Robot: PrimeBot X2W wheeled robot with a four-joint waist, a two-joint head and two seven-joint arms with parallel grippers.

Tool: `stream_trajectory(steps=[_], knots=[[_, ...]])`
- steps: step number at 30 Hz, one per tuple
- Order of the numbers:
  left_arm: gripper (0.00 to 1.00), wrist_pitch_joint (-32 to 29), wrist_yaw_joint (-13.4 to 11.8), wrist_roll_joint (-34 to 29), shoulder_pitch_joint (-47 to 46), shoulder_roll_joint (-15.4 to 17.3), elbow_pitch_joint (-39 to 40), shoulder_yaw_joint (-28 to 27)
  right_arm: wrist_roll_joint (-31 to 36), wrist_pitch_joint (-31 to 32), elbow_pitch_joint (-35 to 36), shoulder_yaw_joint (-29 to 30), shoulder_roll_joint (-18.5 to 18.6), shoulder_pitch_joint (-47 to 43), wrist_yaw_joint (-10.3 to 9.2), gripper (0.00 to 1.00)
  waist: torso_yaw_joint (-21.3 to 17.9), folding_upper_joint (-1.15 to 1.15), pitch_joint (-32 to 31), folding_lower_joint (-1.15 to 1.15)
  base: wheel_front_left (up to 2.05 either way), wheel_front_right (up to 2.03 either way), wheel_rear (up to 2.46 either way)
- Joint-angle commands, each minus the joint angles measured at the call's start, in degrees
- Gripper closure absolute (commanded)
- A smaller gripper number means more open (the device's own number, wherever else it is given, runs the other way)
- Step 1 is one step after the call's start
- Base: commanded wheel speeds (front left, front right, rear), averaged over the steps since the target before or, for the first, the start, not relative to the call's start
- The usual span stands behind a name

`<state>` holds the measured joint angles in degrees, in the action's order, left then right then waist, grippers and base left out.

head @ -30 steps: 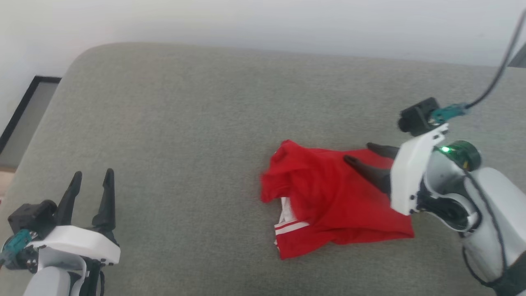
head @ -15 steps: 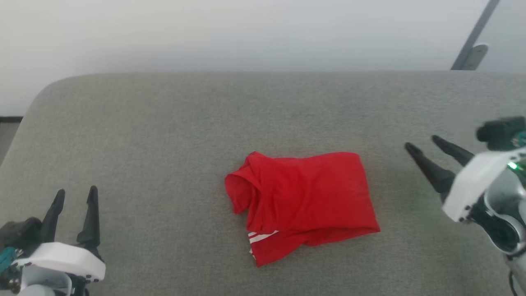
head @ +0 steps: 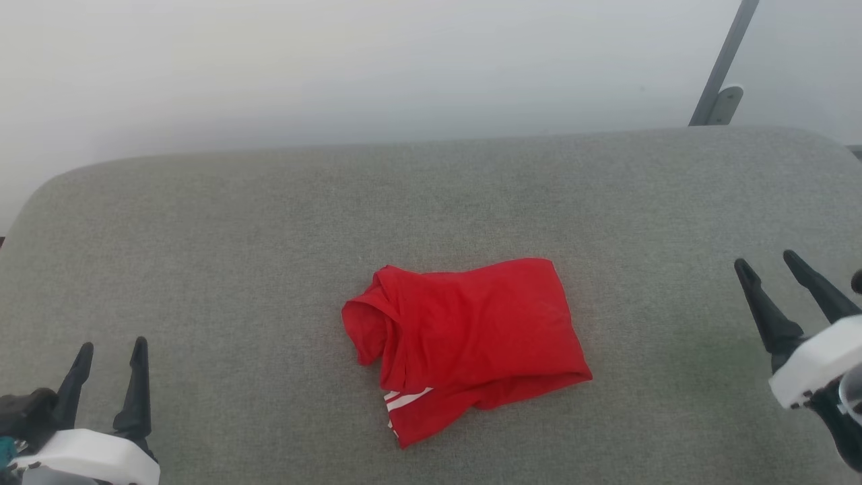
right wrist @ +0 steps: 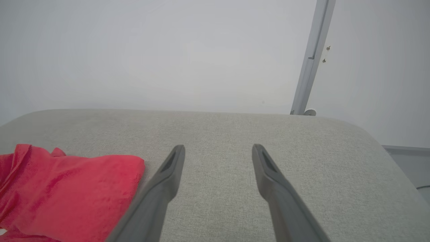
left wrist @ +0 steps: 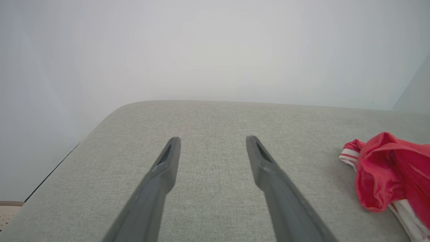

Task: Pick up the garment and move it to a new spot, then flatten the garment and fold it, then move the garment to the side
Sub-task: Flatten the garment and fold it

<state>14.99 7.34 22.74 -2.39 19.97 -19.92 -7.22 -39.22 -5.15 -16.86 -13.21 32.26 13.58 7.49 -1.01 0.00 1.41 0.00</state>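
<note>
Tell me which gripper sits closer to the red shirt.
The right gripper: the garment appears just beside its fingers in its wrist view, whereas the left gripper has a wider stretch of grey cushion between.

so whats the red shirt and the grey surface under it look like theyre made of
The garment: soft, thin knit fabric, matte red, probably cotton or polyester; it slumps in limp folds. The grey surface: woven upholstery cloth, matte, heathered, likely over padding; fine weave shows and corners are rounded.

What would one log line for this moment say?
garment: folded, free on grey cushion | left pincer: open, empty | right pincer: open, empty
</note>
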Motion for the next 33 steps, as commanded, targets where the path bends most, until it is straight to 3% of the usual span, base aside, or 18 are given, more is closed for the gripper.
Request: stream_trajectory(steps=[1, 13, 33], knots=[[0.00, 0.2, 0.2, -0.6, 0.5, 0.2, 0.2, -0.2, 0.6, -0.6, -0.2, 0.1, -0.4, -0.6, 0.00, 0.00, 0.0, 0.00, -0.2, 0.00, 0.00, 0.00, 0.00], [0.00, 0.2, 0.2, -1.5, 2.0, 0.0, 1.4, -0.7, 4.4, -9.2, -2.7, 2.0, -2.9, -4.3, 0.00, 0.00, 0.6, 0.00, -1.1, 0.00, 0.00, 0.00, 0.00], [0.00, 0.2, 0.2, -1.5, 2.1, 0.0, 1.8, -0.6, 5.8, -10.1, -3.5, 3.3, -5.8, -6.1, 0.00, 0.00, 0.8, 0.00, -0.9, 0.00, 0.00, 0.00, 0.00]])
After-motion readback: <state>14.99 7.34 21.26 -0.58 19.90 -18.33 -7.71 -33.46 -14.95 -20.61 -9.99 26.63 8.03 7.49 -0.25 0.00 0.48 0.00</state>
